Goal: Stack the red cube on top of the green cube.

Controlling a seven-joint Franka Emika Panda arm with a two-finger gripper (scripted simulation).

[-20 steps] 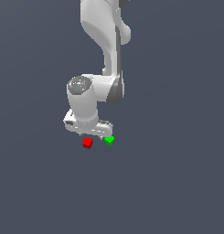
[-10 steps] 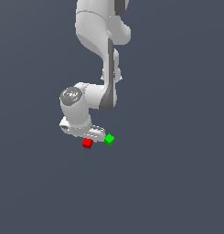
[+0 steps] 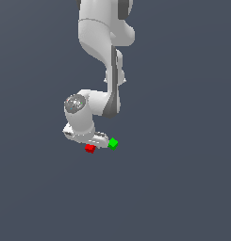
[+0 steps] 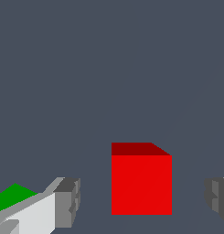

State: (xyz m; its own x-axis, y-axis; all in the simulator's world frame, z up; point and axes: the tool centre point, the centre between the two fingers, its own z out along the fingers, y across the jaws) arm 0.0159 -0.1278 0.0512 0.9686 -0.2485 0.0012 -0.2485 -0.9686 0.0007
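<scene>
The scene is set on a plain, flat, dark blue-grey desk (image 3: pixel 183 188) without any marks, edges or texture; the same uniform colour fills the whole background, so no walls or other parts of a room can be told apart from the surface.

A white robot arm (image 3: pixel 100 37) with rounded joints is seen coming down from the top of the exterior view. Its white end effector (image 3: pixel 94 142) is held low, close above the desk. In the wrist view the end effector (image 4: pixel 143 201) is seen to be wide open: one grey fingertip (image 4: pixel 67 201) stands on one side and the other grey fingertip (image 4: pixel 217 199) on the other side, both apart from the cube between them.

The small plain bright-red cube (image 4: pixel 141 183) rests on the desk between the two fingertips, not touched by either. In the exterior view the red cube (image 3: pixel 90 148) is partly covered by the end effector.

The small plain bright-green cube (image 3: pixel 112 143) lies on the desk just beside the red cube, toward the exterior view's right. In the wrist view only a corner of the green cube (image 4: pixel 10 195) is seen, behind one finger.
</scene>
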